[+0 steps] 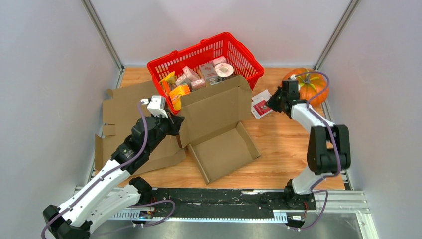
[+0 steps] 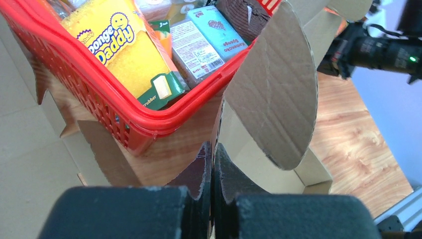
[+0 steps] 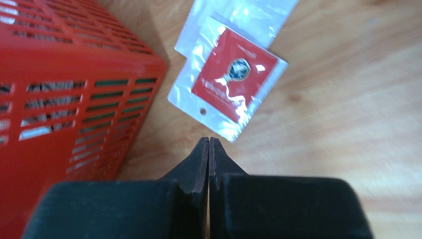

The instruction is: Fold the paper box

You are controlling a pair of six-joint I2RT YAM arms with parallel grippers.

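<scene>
My left claw (image 2: 212, 152) is pinched on a flap of the cardboard box (image 2: 273, 89) rising just ahead of it; up-left, a yellow pack (image 2: 119, 45) reads "Sponge Daddy" in the red basket (image 2: 99, 94). My right claw (image 3: 209, 144) is pressed together, empty, a red packet (image 3: 234, 84) just ahead, print unreadable.

Bright, even light is cast from above; only soft shadows are thrown beside the open brown cardboard box (image 1: 221, 149) and the red plastic basket (image 1: 246, 57). In the right wrist view, glare is seen on the clear plastic packet (image 3: 234, 84) and slight blur throughout. The black finger pads (image 2: 124, 214) nearest both wrist cameras are rendered out of focus.
</scene>
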